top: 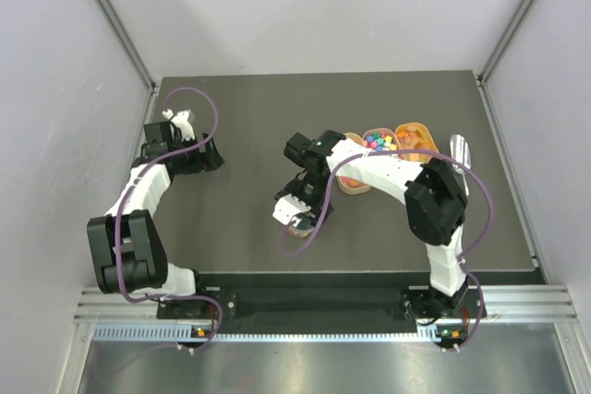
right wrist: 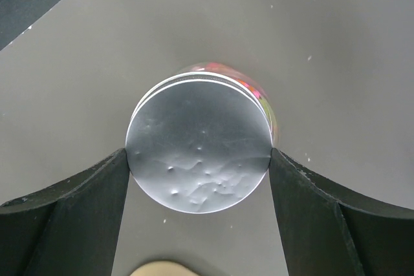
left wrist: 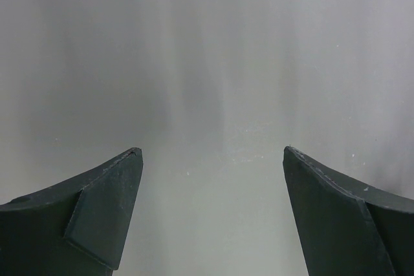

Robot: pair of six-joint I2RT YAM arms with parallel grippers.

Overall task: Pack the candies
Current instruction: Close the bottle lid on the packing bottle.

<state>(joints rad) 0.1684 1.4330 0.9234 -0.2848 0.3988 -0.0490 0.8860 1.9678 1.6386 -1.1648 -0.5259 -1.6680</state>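
Candies (right wrist: pixel 249 83): a bunch are right between my right jaws, inside a round clear container (right wrist: pixel 197 153) whose silvery face points back at my wrist cam. My right jaws are clamped on it, one finger (right wrist: pixel 77 211) on each side, both touching its rim. Only a sliver of pink, green and orange peeks past the top edge, so I can't tell how full it is.

More candies (top: pixel 379 142) sit loose in a tan tray (top: pixel 366 134) behind and to the right of that grip, near but apart. They're tiny bits in pink, blue, yellow and red. A metal scoop (top: pixel 459 149) lies further right, close to the right edge of the desk (top: pixel 240 228).

The grip hangs about mid-desk, toward the near edge, with lots of bare desk off to the left. Over there my left jaws are spread wide with nothing between them, near the left edge, about halfway back, staring at a plain grey surface.
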